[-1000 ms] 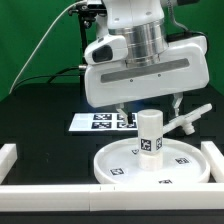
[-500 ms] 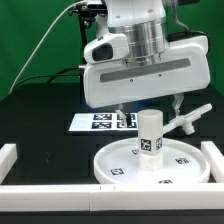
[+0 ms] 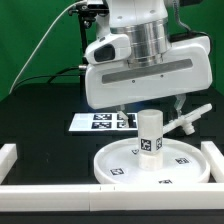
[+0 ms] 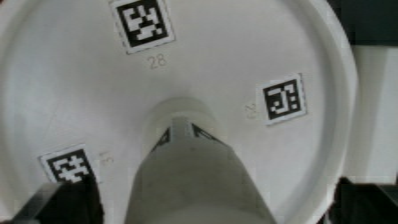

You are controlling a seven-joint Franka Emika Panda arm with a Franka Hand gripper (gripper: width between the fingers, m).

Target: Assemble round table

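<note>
The large rimmed round disc (image 3: 120, 165) lies flat on the black table. The short thick cylinder post (image 3: 150, 135) stands upright on its middle. The armed foot piece (image 3: 190, 118) lies just behind the disc at the exterior view's right. My gripper (image 3: 147, 106) hangs just above and behind the post's top, with its fingers wide apart and holding nothing. In the wrist view the disc (image 4: 107, 100) fills the picture, the post (image 4: 205, 180) rises toward the camera, and dark fingertips (image 4: 50, 203) show on either side of it.
The marker board (image 3: 92, 121) lies behind the disc at the exterior view's left. Long white rails edge the table in front (image 3: 90, 196), at the left (image 3: 8, 155) and at the right (image 3: 215, 150). A green backdrop stands behind.
</note>
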